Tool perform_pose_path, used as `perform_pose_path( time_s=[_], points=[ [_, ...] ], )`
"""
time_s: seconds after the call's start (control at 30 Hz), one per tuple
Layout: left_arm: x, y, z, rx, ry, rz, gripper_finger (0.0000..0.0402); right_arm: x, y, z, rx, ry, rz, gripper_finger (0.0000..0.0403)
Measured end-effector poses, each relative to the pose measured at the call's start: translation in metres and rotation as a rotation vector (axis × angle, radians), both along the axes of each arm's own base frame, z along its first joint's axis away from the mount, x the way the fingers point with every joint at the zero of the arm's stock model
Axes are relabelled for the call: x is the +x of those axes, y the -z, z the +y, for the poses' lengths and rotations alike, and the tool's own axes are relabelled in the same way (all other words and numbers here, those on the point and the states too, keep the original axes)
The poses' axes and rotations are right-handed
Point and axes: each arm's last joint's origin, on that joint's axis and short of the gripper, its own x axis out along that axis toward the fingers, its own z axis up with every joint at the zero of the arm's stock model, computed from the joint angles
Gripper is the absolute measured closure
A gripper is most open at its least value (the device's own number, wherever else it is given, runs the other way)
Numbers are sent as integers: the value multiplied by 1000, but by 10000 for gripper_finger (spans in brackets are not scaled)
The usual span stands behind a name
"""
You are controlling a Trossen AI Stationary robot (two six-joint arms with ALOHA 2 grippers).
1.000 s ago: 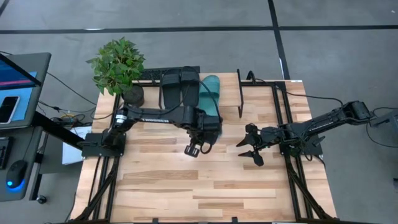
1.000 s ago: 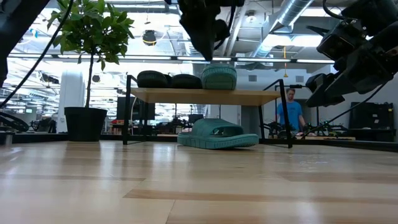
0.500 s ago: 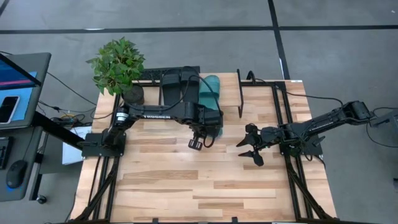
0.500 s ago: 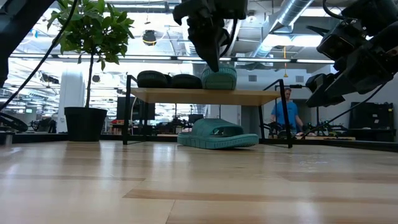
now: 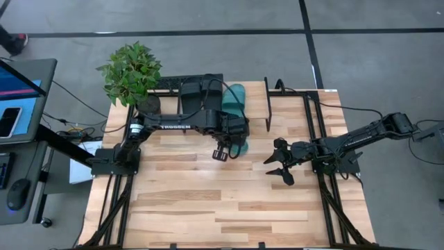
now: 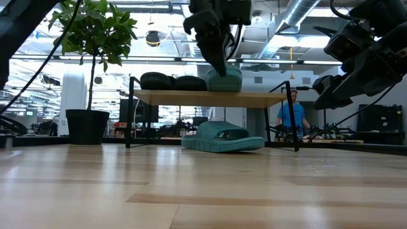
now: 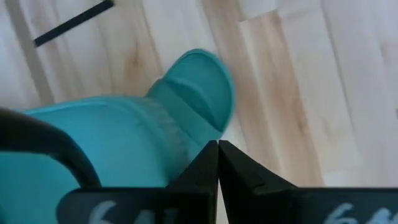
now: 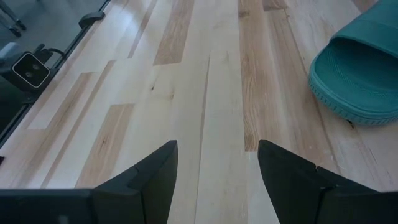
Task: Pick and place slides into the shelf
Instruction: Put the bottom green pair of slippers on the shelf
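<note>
A: Where are the slides sitting?

B: In the low view, two black slides (image 6: 173,81) and one teal slide (image 6: 224,80) are resting side by side on the shelf (image 6: 210,97) in the upper middle of the frame. The second teal slide (image 6: 222,137) is lying on the wooden surface (image 6: 191,191) under the shelf's plank, at the frame's centre.

A: And from above?

B: In the high view the shelf is standing at the upper centre of the surface, just right of the potted plant (image 5: 132,73) in the upper left. The left arm is stretching across it, hiding much of the slides.

A: What is the left gripper doing?

B: The left gripper (image 5: 220,153) is hanging just below the shelf's lower edge in the high view, near the frame's centre. Its fingers (image 7: 205,165) are pressing fully together and gripping nothing. Its wrist view is looking down on a teal slide's toe directly beyond the fingertips.

A: And the right one?

B: The right gripper (image 5: 279,168) is waiting right of centre in the high view, well apart from the shelf. Its fingers (image 8: 155,168) are standing partly open with nothing between them. A teal slide is showing at the upper right of its wrist view.

A: Anyone around?

B: A person in a blue shirt (image 6: 294,116) is standing in the room beyond, at the right of the low view.
</note>
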Motion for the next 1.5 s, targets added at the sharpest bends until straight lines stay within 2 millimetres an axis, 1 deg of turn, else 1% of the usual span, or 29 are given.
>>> perform_pose_path(
  time_s=[0.37,0.67,0.83,1.23,1.5],
  points=[
    [-1,0,20,52,-61,-5,401,0,0,0,-1,0,0,188],
    [1,-2,23,115,-89,-31,401,0,0,0,-1,-1,0,188],
    [2,-2,25,122,-95,-44,401,0,0,0,-1,-1,0,188],
    [5,-4,40,117,-156,-95,401,0,0,0,-1,-1,0,188],
    [3,-4,48,110,-185,-91,401,0,0,0,-2,-1,0,188]
  ],
)
